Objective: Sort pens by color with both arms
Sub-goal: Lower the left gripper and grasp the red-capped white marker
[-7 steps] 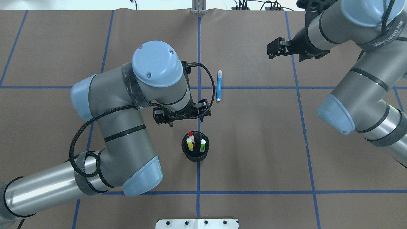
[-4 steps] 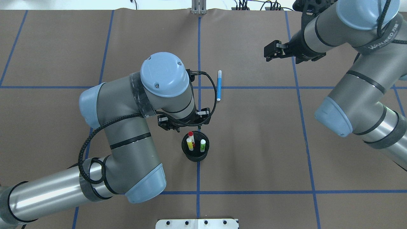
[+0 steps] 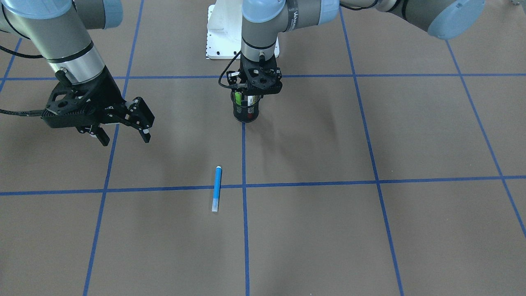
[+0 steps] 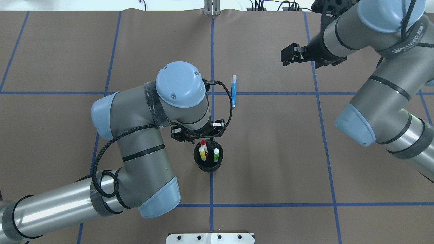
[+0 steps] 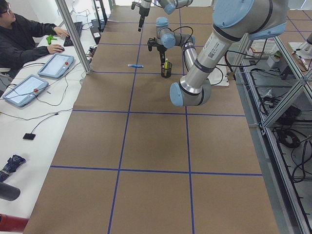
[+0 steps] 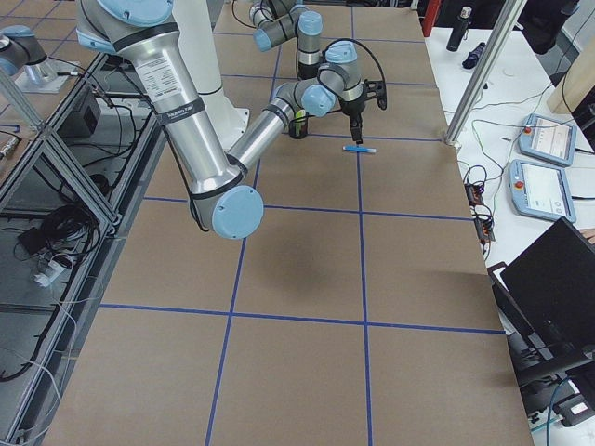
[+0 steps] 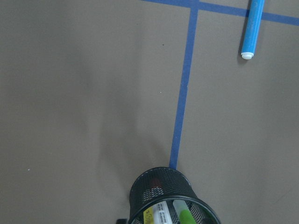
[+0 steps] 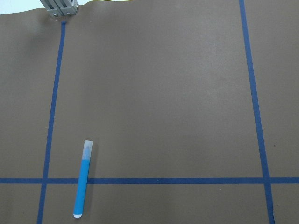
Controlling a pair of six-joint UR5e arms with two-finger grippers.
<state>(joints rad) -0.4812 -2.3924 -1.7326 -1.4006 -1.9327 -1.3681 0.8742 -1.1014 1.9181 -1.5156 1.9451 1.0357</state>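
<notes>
1. The slim blue marker pen (image 4: 233, 91) lies flat on the brown paper-covered table (image 4: 271, 152), across a blue tape line (image 4: 271, 93) and well apart from the black mesh cup (image 4: 208, 166). The white pen with the red cap (image 4: 203, 143), the yellow pen (image 4: 202, 154) and the lime green pen (image 4: 216, 155) stand upright together in that cup.
2. The left gripper (image 4: 198, 131) hangs just over the cup's far rim with its jaws about half open, closing, and holding nothing. The right gripper (image 3: 125, 139) hovers above bare table, near the blue pen, with its jaws apart and empty.
3. The pens look light, stiff and smooth. Their round barrels would probably roll or slip under a loose pinch.
   - The standing pens are best taken near the cap, above the rim. They are crowded, and the light cup might lift or tip.
   - The lying pen is best taken at mid-barrel.
4. The views show different things:
   - The front-facing view shows how low the left gripper sits over the cup.
   - The overhead view shows which pen lies nearest its jaws: the red-capped one.
   - Neither wrist view shows any fingers.
</notes>
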